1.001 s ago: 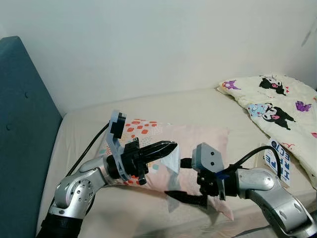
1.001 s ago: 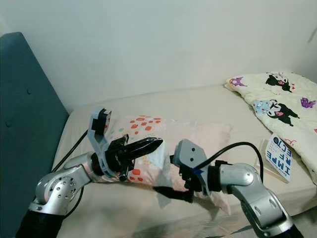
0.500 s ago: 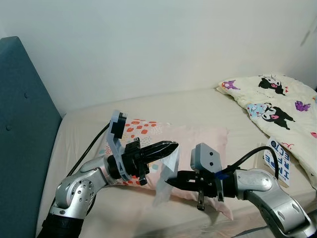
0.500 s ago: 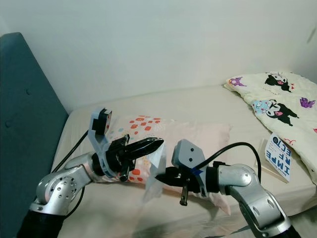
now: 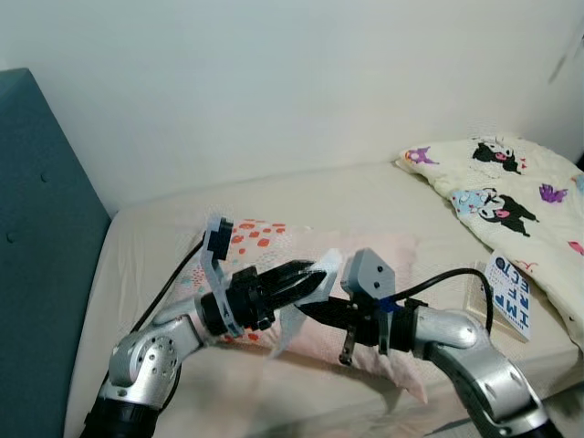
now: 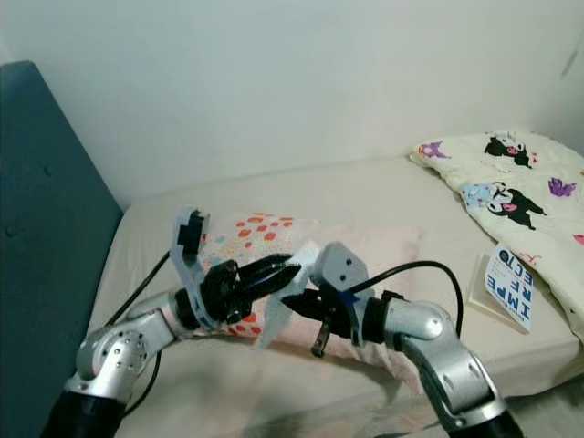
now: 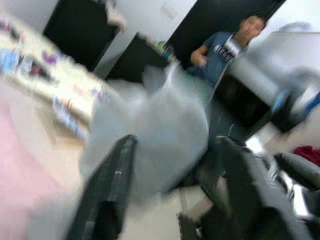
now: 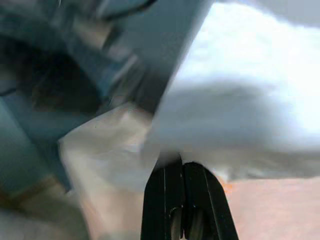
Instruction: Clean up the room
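On the bed (image 5: 383,196), my pillow (image 5: 274,239) lies centre frame, headboard (image 5: 41,237) far left, blanket (image 5: 511,182) upper right, book (image 5: 511,294) below it.

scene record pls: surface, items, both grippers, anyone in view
surface: beige mattress against a white wall, teal padded headboard on the robot's left
items: pink pillow with red dots; cream cartoon-print blanket; white book with blue letters; thin white plastic sheet
left gripper: open, plastic sheet between its fingers
right gripper: shut on the plastic sheet, above the pillow
person: blue shirt, blurred, in the left wrist view
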Controlling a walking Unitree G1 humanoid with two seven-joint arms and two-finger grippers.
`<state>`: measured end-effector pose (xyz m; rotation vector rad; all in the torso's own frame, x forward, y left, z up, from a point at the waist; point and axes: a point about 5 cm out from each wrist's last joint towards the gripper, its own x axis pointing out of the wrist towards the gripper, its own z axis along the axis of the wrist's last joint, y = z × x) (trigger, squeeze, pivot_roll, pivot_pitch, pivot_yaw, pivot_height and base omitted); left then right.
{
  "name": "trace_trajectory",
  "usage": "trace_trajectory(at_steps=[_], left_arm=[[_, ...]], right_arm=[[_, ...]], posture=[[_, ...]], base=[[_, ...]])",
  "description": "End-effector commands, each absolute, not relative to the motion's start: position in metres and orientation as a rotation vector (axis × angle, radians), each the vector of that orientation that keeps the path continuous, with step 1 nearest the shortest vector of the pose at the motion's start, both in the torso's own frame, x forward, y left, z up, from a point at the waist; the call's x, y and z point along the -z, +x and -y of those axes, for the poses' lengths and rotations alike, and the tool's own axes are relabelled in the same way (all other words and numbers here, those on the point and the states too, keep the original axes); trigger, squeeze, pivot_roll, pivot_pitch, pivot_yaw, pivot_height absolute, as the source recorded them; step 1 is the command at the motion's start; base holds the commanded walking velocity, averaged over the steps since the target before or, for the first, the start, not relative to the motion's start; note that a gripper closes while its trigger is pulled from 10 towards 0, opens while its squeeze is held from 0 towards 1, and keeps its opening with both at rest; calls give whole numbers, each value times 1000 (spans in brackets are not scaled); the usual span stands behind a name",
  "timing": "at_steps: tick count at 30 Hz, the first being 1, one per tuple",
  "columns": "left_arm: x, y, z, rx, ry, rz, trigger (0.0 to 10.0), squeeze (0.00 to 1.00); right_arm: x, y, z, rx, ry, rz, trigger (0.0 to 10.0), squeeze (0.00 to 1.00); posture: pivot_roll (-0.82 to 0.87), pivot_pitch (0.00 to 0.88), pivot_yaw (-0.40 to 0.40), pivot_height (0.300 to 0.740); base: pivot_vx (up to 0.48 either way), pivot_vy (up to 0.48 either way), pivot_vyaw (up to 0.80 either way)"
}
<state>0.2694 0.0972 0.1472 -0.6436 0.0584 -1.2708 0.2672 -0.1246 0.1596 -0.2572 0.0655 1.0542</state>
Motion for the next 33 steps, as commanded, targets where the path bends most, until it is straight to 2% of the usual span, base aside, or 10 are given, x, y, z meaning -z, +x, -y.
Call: trace_trajectory(at_steps=[1,10,12,17,19,20,21,22,23,33], left_arm=[[-126,267,-104,1237,-601,-151,10000,1000],[-88,271,-122,1087,-545,-291,10000,1000],[-47,277,-141,814,-494,-422,10000,1000],[-6,274,-163,453,-492,-537,10000,1000],[-6,274,-163,453,-492,-537,10000,1000],[5,271,-171,326,-483,-556,10000,1000],[15,265,-179,207,-459,-582,10000,882],[15,265,-179,207,-459,-582,10000,882],[23,260,-185,119,-437,-602,10000,0],[54,227,-205,-135,-353,-747,10000,0]], right_arm=[[-161,274,128,-989,-253,-39,0,0],[-153,289,136,-823,-227,-50,0,0],[-120,308,160,-535,-188,-172,0,0],[-68,306,187,-297,-180,-357,0,0],[-68,306,187,-297,-180,-357,0,0],[-54,302,196,-236,-160,-412,980,0],[-39,297,205,-175,-146,-471,10000,0],[-39,297,205,-175,-146,-471,10000,0],[-28,292,213,-125,-135,-517,10000,0],[-1,277,230,-22,-86,-621,10000,0]], posture=[[-119,41,4,731],[-119,38,6,731],[-114,37,6,731],[-110,38,6,731],[-110,38,6,731],[-114,36,6,731],[-116,35,5,731],[-116,35,5,731],[-117,33,4,731],[-106,17,3,731]], base=[[0,0,0],[0,0,0],[0,0,0],[0,0,0],[0,0,0],[0,0,0],[0,0,0],[0,0,0],[0,0,0],[0,0,329]])
